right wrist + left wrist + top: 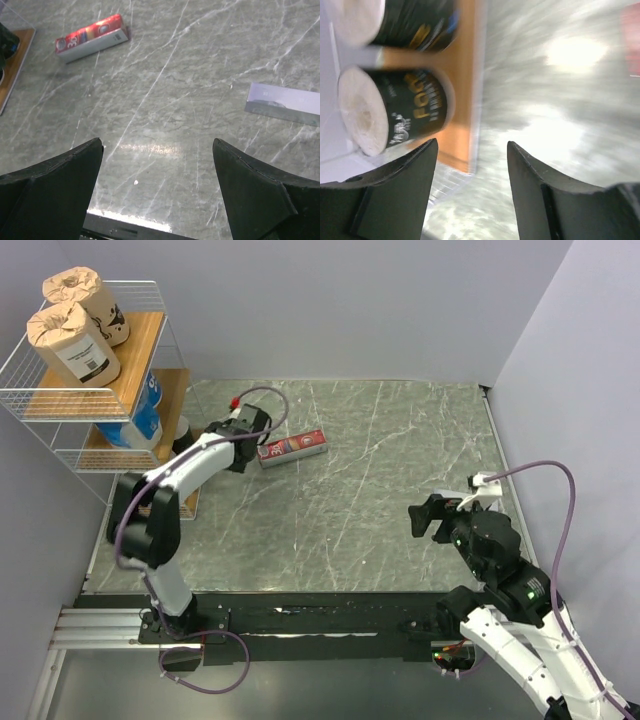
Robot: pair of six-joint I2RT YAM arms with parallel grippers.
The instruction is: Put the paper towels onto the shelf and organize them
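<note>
— Where are the paper towels (85,355)?
— All on the shelf (143,345), at the table's (400,480) far left corner. The two kraft-brown rolls (100,312) sit on the top board and the blue-and-white rolls (148,405) on the middle one. The two dark rolls (400,112) are side by side on the lowest board.
— And the left gripper (472,167)?
— It hangs just off that lowest board's edge, close to the nearer dark roll. Its fingers are parted, with nothing between them and touching nothing.
— What about the right gripper (157,182)?
— It is spread wide and empty over bare table on the right side, well apart from the shelf.
— Anything else out there?
— A flat red box (292,447) lies on the table just beside the left arm's wrist
</note>
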